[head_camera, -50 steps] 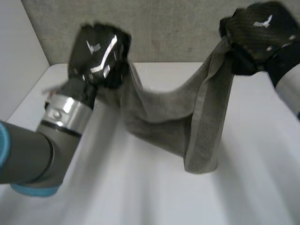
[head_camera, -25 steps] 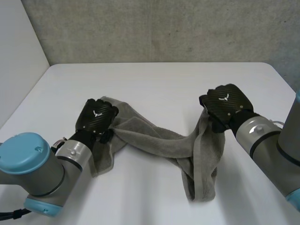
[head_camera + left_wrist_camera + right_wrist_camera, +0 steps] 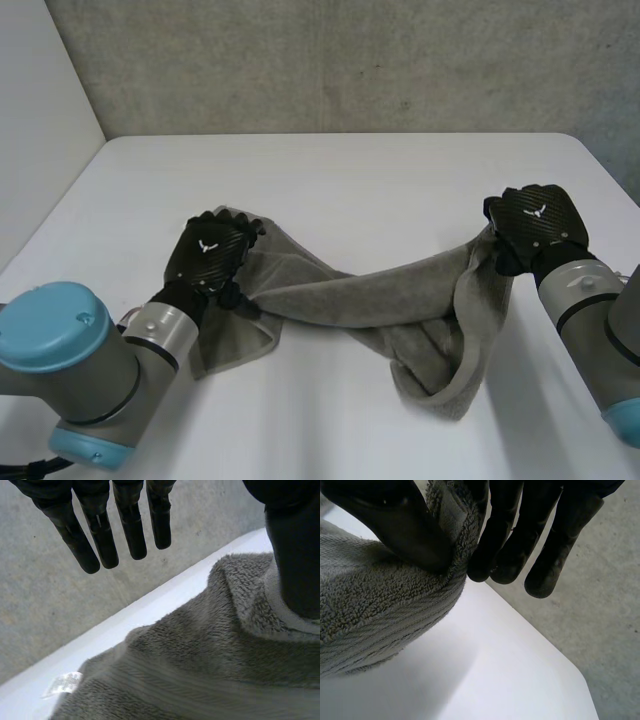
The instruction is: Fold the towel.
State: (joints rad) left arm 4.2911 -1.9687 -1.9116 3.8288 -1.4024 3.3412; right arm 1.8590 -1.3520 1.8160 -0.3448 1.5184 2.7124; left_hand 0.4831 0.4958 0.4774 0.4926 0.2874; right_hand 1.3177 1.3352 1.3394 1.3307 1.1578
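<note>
Now, from the head view, we see the towel (image 3: 370, 300) lying across the white table (image 3: 330, 170). It is twisted like a rope in the middle, with a lump on the near right. Our left hand (image 3: 210, 258) sits on its left end, and our right hand (image 3: 535, 222) is at its right end. We think the job right now is to get the towel flat. So we should pull the two ends apart gently and untwist it before any fold.

From the left wrist view, our fingers (image 3: 102, 540) are straight and wide, up off the cloth. Just the thumb (image 3: 295, 555) rests on the towel, so this hand does not hold it. We should close on the edge first, or that end may slip.

From the right wrist view, our thumb (image 3: 405, 525) and one of our fingers (image 3: 482, 560) pinch the towel's edge. That hold looks good, so we should move it low and slow.
</note>
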